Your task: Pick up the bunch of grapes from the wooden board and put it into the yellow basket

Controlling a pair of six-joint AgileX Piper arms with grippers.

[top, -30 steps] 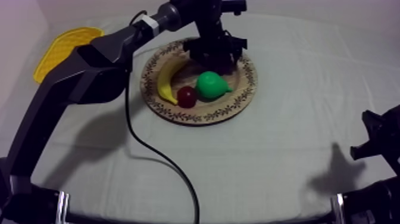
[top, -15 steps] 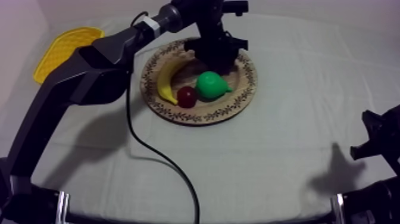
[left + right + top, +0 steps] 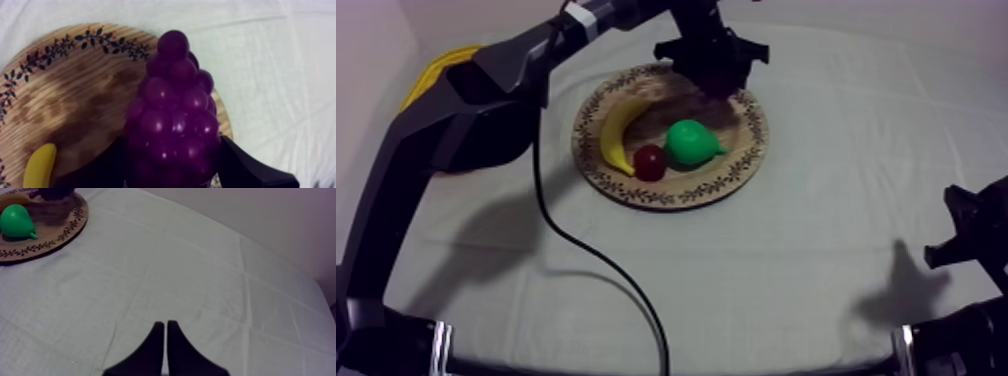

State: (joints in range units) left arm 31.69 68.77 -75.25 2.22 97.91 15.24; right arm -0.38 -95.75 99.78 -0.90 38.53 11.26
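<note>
Gripping the glossy, knobbly bunch of grapes over the far edge of the wooden board, the left gripper mostly hides it from above. The right gripper lies pinched together, empty.

Robot lab bench, grey-white cloth table, plain wall, toy pear on wooden board.

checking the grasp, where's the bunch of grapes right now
In the left wrist view the bunch of grapes sits between the left pincer's fingers, over the wooden board's rim, away from the banana.
</note>
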